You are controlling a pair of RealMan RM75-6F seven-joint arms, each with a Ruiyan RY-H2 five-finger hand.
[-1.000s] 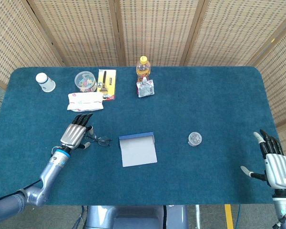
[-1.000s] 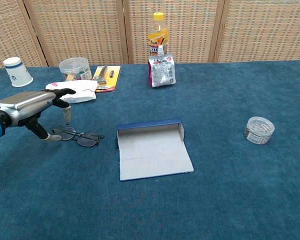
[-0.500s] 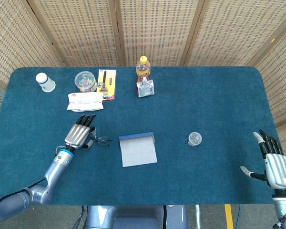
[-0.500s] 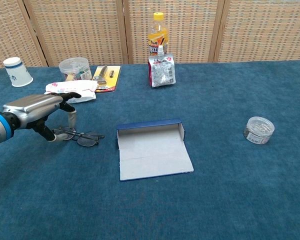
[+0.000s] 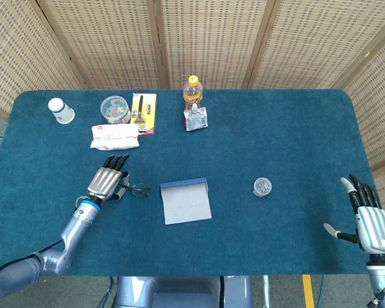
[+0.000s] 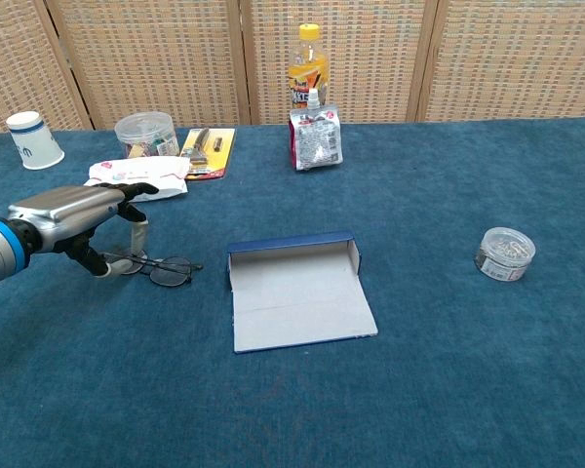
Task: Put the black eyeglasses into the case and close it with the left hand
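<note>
The black eyeglasses (image 5: 138,189) (image 6: 166,270) lie folded on the blue cloth, left of the open case (image 5: 186,201) (image 6: 297,297). The case is a flat pale tray with a dark blue rear wall and no contents. My left hand (image 5: 107,180) (image 6: 76,216) is palm down over the left end of the glasses. Its fingers are spread, and the thumb and a fingertip (image 6: 136,230) reach down on either side of the frame; the glasses still lie flat. My right hand (image 5: 371,222) rests open at the table's near right corner, seen only in the head view.
Along the back stand a paper cup (image 5: 61,110), a clear tub (image 5: 115,108), a tissue pack (image 5: 115,136), a yellow tool card (image 5: 144,113), an orange bottle (image 5: 192,90) and a pouch (image 5: 195,118). A small round container (image 5: 262,187) sits right of the case.
My left hand has moved a little to the right and settled lower over the left end of the glasses. The glasses, the case and my right hand have stayed put.
</note>
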